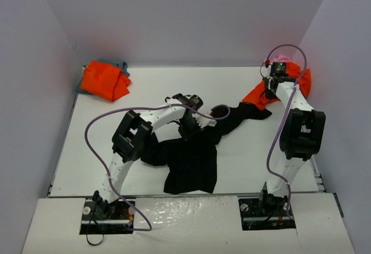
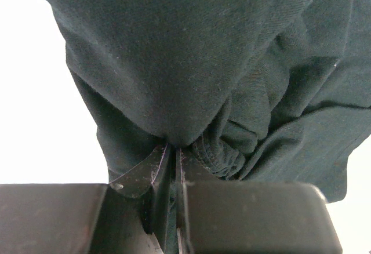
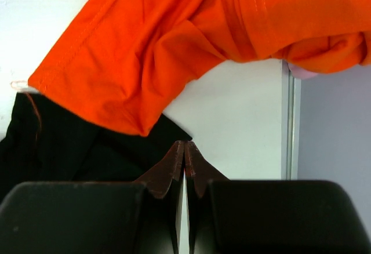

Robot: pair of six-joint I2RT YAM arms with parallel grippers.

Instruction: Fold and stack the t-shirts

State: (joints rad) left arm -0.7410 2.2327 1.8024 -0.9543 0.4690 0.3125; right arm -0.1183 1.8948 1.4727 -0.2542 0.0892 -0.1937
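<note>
While half-flat, black t-shirt [image 1: 191, 164] bunched, twisted.

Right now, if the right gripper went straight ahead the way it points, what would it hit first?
Probably the orange t-shirt, straight ahead of the shut right gripper; a corner of the black t-shirt sits right at its tips, though depth is unclear.

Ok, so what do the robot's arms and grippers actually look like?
Both the left arm and right arm have white links with chunky black joint housings, and a lilac cable loops along each. The left gripper and right gripper have dark wedge-shaped fingers tapering to thin tips, on blocky black bodies.
</note>
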